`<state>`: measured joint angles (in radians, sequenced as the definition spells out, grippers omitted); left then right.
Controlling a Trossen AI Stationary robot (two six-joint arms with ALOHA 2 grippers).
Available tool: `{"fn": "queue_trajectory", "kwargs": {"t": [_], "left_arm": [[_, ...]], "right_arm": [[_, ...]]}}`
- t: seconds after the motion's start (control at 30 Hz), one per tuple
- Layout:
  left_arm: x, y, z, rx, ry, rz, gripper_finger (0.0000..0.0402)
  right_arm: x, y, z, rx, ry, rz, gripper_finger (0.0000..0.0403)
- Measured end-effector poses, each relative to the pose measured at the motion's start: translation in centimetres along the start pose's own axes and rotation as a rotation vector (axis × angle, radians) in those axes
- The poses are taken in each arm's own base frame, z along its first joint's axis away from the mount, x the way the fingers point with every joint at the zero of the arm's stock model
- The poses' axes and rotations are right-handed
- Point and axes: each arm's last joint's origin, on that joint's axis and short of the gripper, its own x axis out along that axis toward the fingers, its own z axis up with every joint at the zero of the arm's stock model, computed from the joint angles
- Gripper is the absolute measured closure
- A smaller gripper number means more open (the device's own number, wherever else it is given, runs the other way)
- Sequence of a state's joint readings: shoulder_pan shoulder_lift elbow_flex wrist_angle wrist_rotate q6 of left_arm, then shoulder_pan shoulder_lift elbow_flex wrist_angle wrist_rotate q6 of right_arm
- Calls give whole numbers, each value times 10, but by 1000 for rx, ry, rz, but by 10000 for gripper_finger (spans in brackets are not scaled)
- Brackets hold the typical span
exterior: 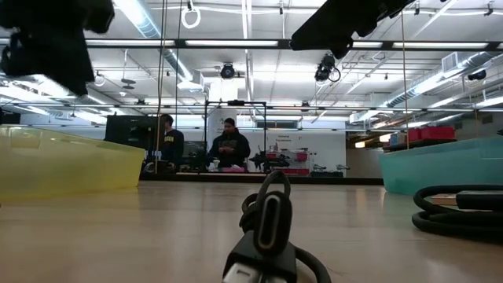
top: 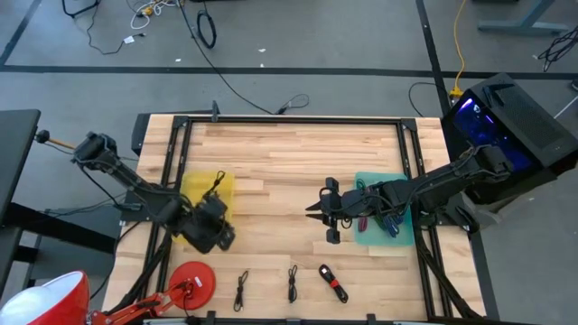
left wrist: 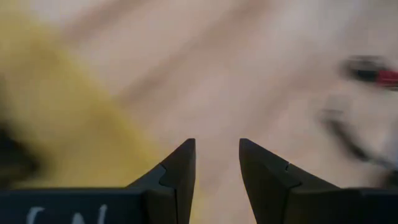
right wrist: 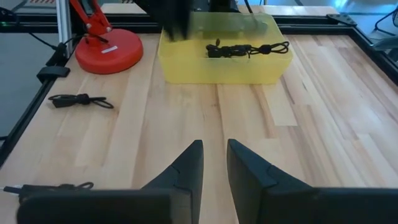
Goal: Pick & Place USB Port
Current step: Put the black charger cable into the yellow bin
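High view: cable [top: 333, 283] lies diagonal; left end effector [top: 219, 236] unclenched, empty.

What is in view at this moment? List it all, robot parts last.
yellow bin: 1, yellow, table's left side, holding a black cable
teal bin: 1, teal, right side, cables inside
loose cables: 3, black, one with red, along the near edge
red base: 1, red, near-left corner
people: 2, dark clothes, room behind
left gripper: 1, dark, open, empty, beside yellow bin
right gripper: 1, dark, slightly apart, empty, beside teal bin
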<state>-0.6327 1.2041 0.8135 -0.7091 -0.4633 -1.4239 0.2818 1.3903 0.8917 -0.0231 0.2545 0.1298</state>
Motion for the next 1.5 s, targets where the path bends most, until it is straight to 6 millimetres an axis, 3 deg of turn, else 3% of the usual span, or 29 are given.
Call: {"fn": "queue_trajectory", "kwargs": {"t": [0.17,0.33,0.57,0.83,0.97,1.1,1.23,1.5], "left_arm": [[-2,-24,-18,-59,44,-195,285],[14,-39,-47,-98,155,-230,312],[28,-79,-75,-134,163,-512,330],[35,-144,-97,-74,177,-558,331],[36,-166,-109,-26,202,-452,331],[38,-167,-120,-12,237,-230,331],[40,-153,-127,-49,286,-29,331],[45,-148,-126,-82,316,16,331]], "right_arm": [[0,0,0,45,1,0,331],[0,2,-1,96,8,32,331],[-4,16,-3,147,20,87,331],[-12,40,-7,139,30,155,331],[-14,45,-8,141,31,167,331],[-15,47,-8,171,24,145,331],[-16,49,-9,175,13,121,331],[-17,51,-8,192,0,115,331]]}}
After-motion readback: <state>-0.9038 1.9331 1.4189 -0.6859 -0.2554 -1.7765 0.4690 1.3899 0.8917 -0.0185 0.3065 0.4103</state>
